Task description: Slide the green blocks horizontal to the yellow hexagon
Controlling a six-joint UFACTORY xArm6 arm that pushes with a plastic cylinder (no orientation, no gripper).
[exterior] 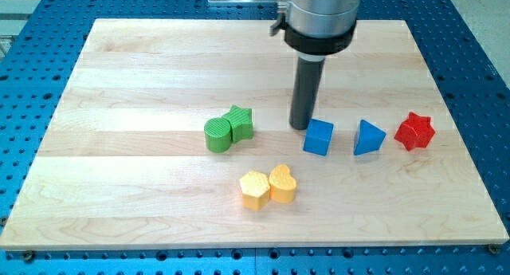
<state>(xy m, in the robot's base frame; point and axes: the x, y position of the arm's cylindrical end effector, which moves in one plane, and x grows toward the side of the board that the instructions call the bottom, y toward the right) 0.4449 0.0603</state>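
Two green blocks touch each other left of centre: a round green one (pixel 217 135) and a green star-like one (pixel 240 121) to its upper right. The yellow hexagon (pixel 254 190) lies below them toward the view's bottom, touching a yellow heart-shaped block (pixel 283 183) on its right. My tip (pixel 300 127) rests on the board right of the green blocks, apart from them, and just to the upper left of the blue cube (pixel 318 137).
A blue triangular block (pixel 367 138) lies right of the blue cube. A red star-like block (pixel 415 131) lies further right, near the wooden board's (pixel 119 187) right side. Blue perforated table surrounds the board.
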